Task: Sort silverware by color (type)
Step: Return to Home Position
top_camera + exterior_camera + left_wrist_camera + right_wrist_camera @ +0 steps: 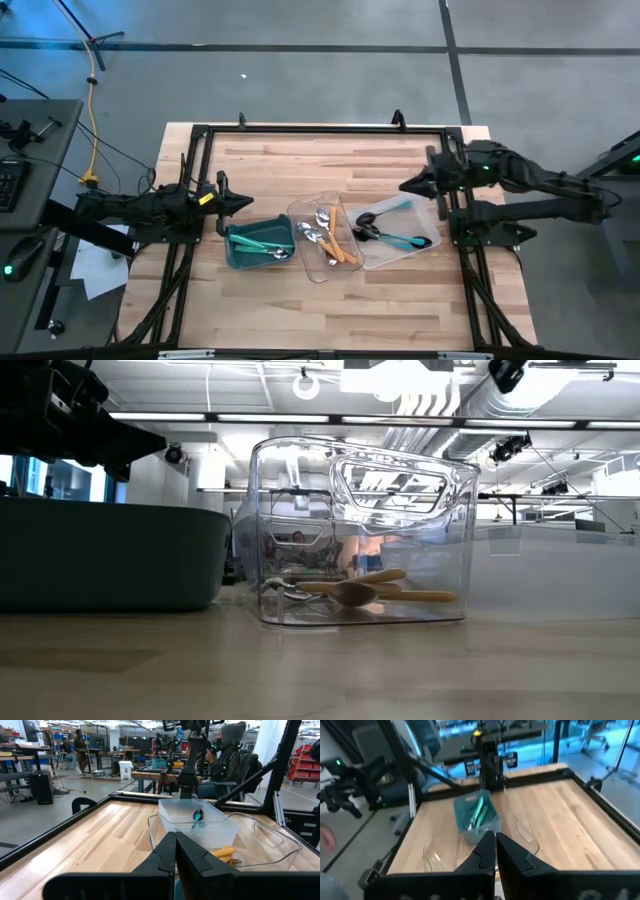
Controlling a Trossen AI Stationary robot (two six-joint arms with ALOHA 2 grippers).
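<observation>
Left gripper point(248, 203) and right gripper point(403, 187) pressed together, empty; a low swing home might clip the clear plastic tray point(395, 257), scattering teal-handled black-headed spoons point(401, 239).

Three holders stand in a row across the table point(260, 170), nearer the low camera's edge than the far edge: the bin point(232, 256) toward the left edge, the middle tray point(305, 212) just beside it at the centre, the right tray point(425, 215) close against that one's other side. Silverware lies inside each: the bin's spoons point(262, 241), the middle tray's spoons point(330, 240), the right tray's spoons point(395, 238). The left gripper point(248, 203) hangs just behind the bin, off the left edge's side, and the right gripper point(405, 187) hangs behind the right tray
</observation>
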